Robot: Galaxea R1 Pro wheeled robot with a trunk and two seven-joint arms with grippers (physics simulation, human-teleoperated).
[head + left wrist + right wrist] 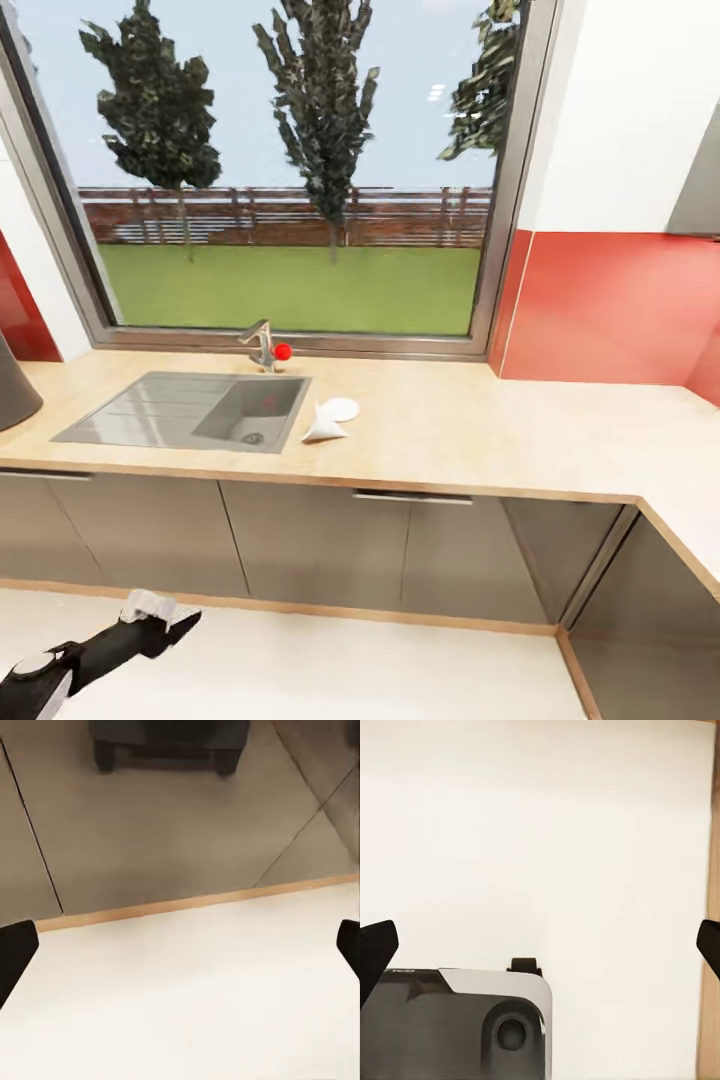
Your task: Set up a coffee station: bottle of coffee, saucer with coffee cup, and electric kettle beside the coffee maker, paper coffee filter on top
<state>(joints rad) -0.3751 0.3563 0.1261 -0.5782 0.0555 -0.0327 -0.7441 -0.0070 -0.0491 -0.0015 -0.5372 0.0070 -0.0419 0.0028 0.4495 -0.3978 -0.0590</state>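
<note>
Facing countertop (480, 430), paper filter (324, 428)

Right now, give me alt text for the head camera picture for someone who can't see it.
A wooden kitchen counter holds a grey sink and a white paper cone beside a small white disc, beneath a big window. The left arm hangs low over the floor.

I face a wooden countertop (480, 430) under a large window (290, 170) showing trees, a fence and lawn. A steel sink (190, 410) is set into it, with a tap (262, 345) behind. Just right of the sink lie a white paper filter (324, 428) and a saucer (340, 408), touching or nearly so. My left arm (95, 655) hangs low over the pale floor (330, 670), before grey cabinets (300, 545).
</note>
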